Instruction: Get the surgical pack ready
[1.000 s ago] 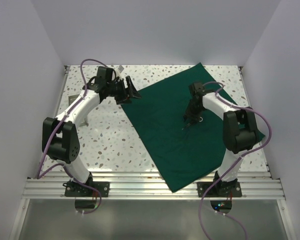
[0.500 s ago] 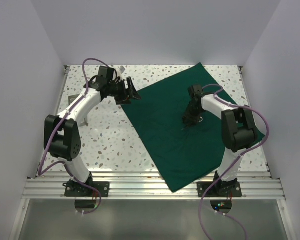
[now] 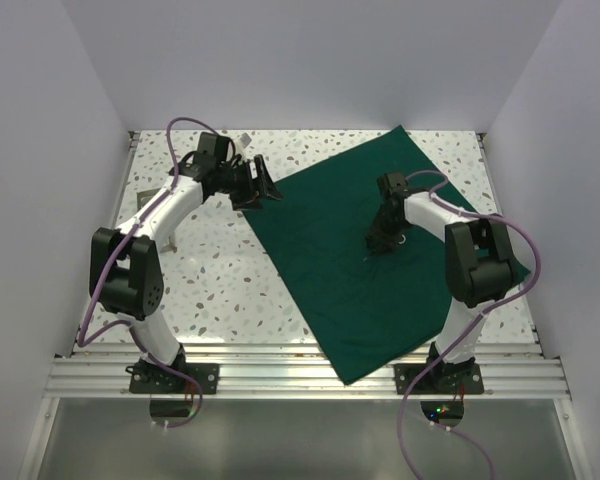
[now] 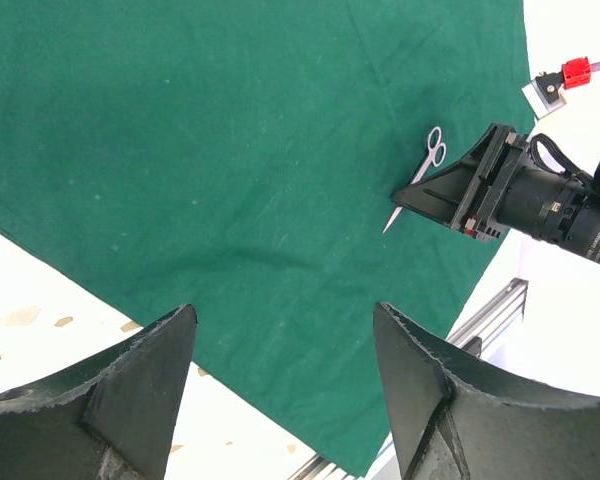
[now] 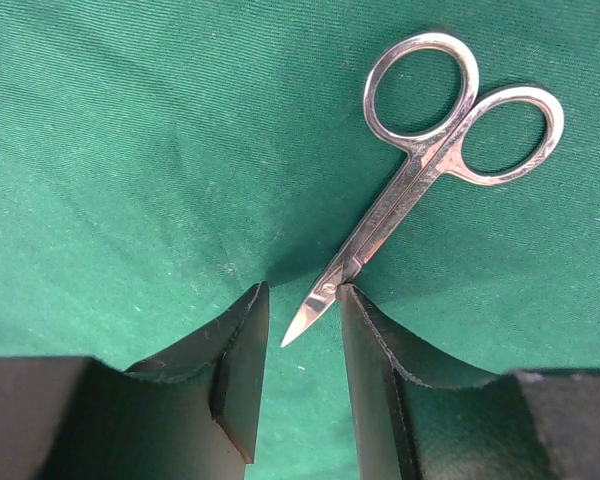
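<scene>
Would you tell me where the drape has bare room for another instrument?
The drape is bare from the scissors to its near corner, and again at its far corner. It is crowded around the right tool at the scissors' tip.

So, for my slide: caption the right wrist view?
Right gripper straddling the tip of silver steel scissors on dark green cloth.

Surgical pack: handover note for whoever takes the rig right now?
Left tool: open, empty, hovering by the drape's left corner.
Right tool: narrowly open, fingertips down on the dark green drape, either side of the tip of the scissors; not clamped.
Things: drape spread flat, skewed on the table; scissors lie closed on it. Clear tray partly in view at the table's left; no packets in view.
Done: drape laid out, scissors on it.
Left: probably place the scissors, add other items, fold the drape.
</scene>
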Controlling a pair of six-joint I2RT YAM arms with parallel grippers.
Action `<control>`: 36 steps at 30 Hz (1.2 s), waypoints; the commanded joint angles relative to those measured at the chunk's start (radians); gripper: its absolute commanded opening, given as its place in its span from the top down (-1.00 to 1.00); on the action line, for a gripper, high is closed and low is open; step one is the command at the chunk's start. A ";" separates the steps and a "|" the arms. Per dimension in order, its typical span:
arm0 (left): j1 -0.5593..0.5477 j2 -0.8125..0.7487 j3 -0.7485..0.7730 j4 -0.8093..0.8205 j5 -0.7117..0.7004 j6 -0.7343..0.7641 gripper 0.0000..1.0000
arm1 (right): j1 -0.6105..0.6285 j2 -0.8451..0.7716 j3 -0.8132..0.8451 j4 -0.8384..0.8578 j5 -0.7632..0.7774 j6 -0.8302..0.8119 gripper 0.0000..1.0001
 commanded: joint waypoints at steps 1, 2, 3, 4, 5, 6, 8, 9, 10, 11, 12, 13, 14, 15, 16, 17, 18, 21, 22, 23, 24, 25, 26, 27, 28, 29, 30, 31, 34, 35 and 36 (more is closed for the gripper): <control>0.002 0.006 0.048 0.001 0.029 0.024 -0.50 | -0.006 0.049 -0.039 -0.003 0.031 0.005 0.22; 0.002 0.006 0.046 0.000 0.027 0.023 -0.50 | -0.006 0.052 -0.044 0.005 0.030 0.009 0.22; 0.002 0.001 0.045 -0.002 0.026 0.023 -0.50 | -0.009 0.055 -0.047 0.011 0.025 0.009 0.24; 0.002 0.000 0.043 -0.005 0.026 0.023 -0.50 | -0.007 0.061 -0.057 0.013 0.025 0.012 0.24; 0.002 -0.002 0.043 -0.009 0.021 0.024 -0.50 | -0.010 0.063 -0.065 0.016 0.023 0.020 0.25; 0.002 -0.003 0.041 -0.012 0.019 0.027 -0.50 | -0.012 0.061 -0.074 0.025 0.011 0.021 0.27; 0.002 -0.009 0.040 -0.016 0.013 0.029 -0.50 | -0.012 0.060 -0.099 0.039 0.002 0.031 0.33; 0.003 -0.009 0.040 -0.016 0.012 0.030 -0.50 | -0.015 0.061 -0.106 0.045 -0.009 0.034 0.36; 0.005 -0.009 0.040 -0.017 0.012 0.030 -0.50 | -0.018 0.066 -0.114 0.059 -0.018 0.037 0.42; 0.006 -0.009 0.040 -0.017 0.013 0.030 -0.50 | -0.018 0.077 -0.108 0.056 -0.012 0.034 0.46; 0.008 -0.008 0.041 -0.017 0.013 0.029 -0.50 | -0.020 0.083 -0.102 0.057 -0.016 0.031 0.52; 0.009 -0.006 0.041 -0.017 0.013 0.029 -0.50 | -0.023 0.087 -0.087 0.056 -0.016 0.023 0.63; 0.008 -0.006 0.041 -0.017 0.015 0.029 -0.50 | -0.027 0.100 -0.073 0.042 -0.016 0.018 0.69; 0.008 -0.006 0.043 -0.017 0.015 0.026 -0.50 | -0.026 0.103 -0.056 0.022 -0.015 0.015 0.73; 0.008 -0.008 0.043 -0.019 0.018 0.026 -0.50 | -0.027 0.103 -0.042 0.012 -0.021 0.012 0.79; 0.008 -0.009 0.043 -0.020 0.015 0.026 -0.50 | -0.026 0.098 -0.042 0.013 -0.024 0.008 0.81; 0.008 -0.011 0.040 -0.017 0.013 0.026 -0.51 | -0.026 0.098 -0.041 0.010 -0.026 0.006 0.83; 0.008 -0.009 0.041 -0.019 0.015 0.024 -0.50 | -0.027 0.107 -0.024 -0.010 -0.032 -0.017 1.00; 0.008 -0.009 0.043 -0.020 0.015 0.026 -0.50 | -0.026 0.101 -0.019 -0.019 -0.033 -0.034 1.00; 0.008 -0.011 0.045 -0.020 0.013 0.024 -0.50 | -0.027 0.091 -0.015 -0.019 -0.035 -0.044 1.00; 0.008 -0.011 0.045 -0.020 0.015 0.024 -0.51 | -0.027 0.053 -0.008 -0.016 -0.035 -0.057 1.00; 0.008 -0.015 0.045 -0.022 0.013 0.026 -0.50 | -0.027 0.031 0.013 -0.012 -0.035 -0.090 1.00; 0.008 -0.014 0.043 -0.020 0.013 0.024 -0.51 | -0.024 0.014 0.030 -0.016 -0.070 -0.113 1.00; 0.008 -0.014 0.043 -0.022 0.015 0.024 -0.51 | -0.026 -0.001 0.070 -0.022 -0.085 -0.133 1.00; 0.008 -0.014 0.043 -0.019 0.013 0.024 -0.50 | -0.024 -0.012 0.093 -0.068 -0.096 -0.167 1.00; 0.008 -0.014 0.041 -0.020 0.013 0.023 -0.51 | -0.024 -0.017 0.108 -0.082 -0.113 -0.182 1.00; 0.008 -0.014 0.040 -0.019 0.015 0.021 -0.50 | -0.026 -0.026 0.116 -0.097 -0.137 -0.190 1.00; 0.008 -0.012 0.040 -0.014 0.016 0.021 -0.50 | -0.024 -0.047 0.113 -0.107 -0.150 -0.198 1.00; 0.008 -0.009 0.040 -0.013 0.021 0.018 -0.50 | -0.023 -0.067 0.079 -0.124 -0.194 -0.201 1.00; 0.008 -0.009 0.038 -0.012 0.022 0.017 -0.50 | -0.023 -0.066 0.067 -0.125 -0.194 -0.204 1.00; 0.008 -0.006 0.037 -0.009 0.026 0.017 -0.50 | -0.024 -0.064 0.053 -0.131 -0.173 -0.206 1.00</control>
